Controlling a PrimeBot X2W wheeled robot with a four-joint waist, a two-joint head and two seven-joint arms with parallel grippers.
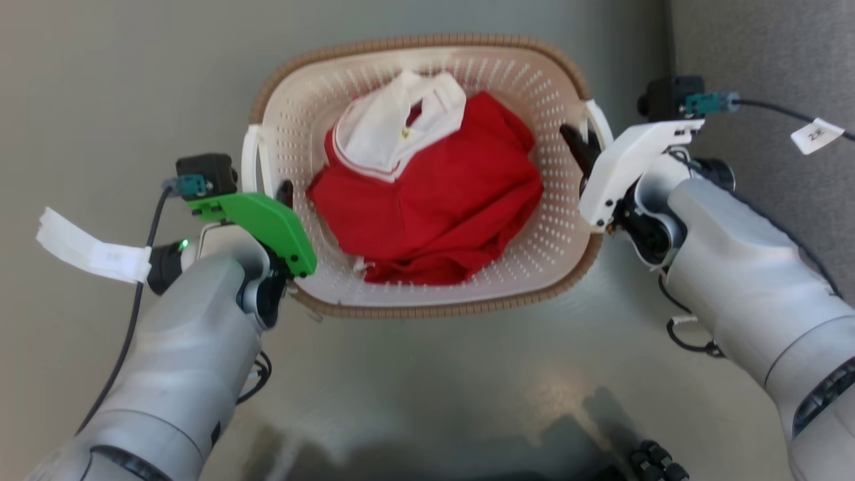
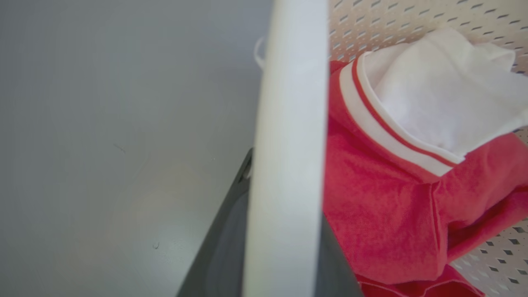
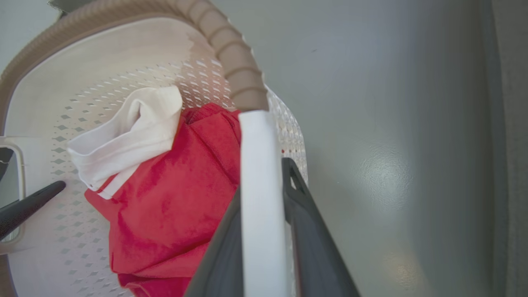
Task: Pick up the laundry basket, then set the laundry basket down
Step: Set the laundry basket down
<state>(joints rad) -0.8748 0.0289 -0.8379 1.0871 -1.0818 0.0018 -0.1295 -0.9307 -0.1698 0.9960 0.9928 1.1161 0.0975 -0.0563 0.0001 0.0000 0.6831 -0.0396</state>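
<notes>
**Inspector:** Where is the load?

**Robot:** The cream-white perforated plastic laundry basket (image 1: pixel 554 247) with a brown woven-look rim sits in the upper middle of the head view, above the glossy grey floor (image 1: pixel 434 387). I cannot tell whether its base is clear of that floor. A crumpled red cloth garment (image 1: pixel 454 207) with a white collar (image 1: pixel 394 127) is heaped in the middle of it.

**Inspector:** And your grip?

**Robot:** My left gripper (image 1: pixel 277 194) is pinched onto the white plastic left handle (image 2: pixel 288 123), with one dark finger on each face of the bar. My right gripper (image 1: pixel 584 150) clamps the white plastic right handle (image 3: pixel 260 198) the same way.

**Inspector:** What are the hazards?

**Robot:** I note three, all as my own judgement.
1. **Slip:** Both holds are narrow pinches on smooth bars. If the bar slides between my fingers under load, that side drops.
2. **Tilt:** In the head view my left fingers sit at the lower end of their handle, and my right fingers sit nearer the middle of theirs. If my arms do not move evenly, the basket will tip or twist and the garment could spill over the rim.
3. **Strain:** If my arms drift apart or together, they pull the handles sideways. That could flex the thin wall or wrench a handle out of a pinch.

**Inspector:** What do you recommend?

**Robot:** Keep both arms level and matched in speed, and set the basket down flat before I open either gripper.
</notes>
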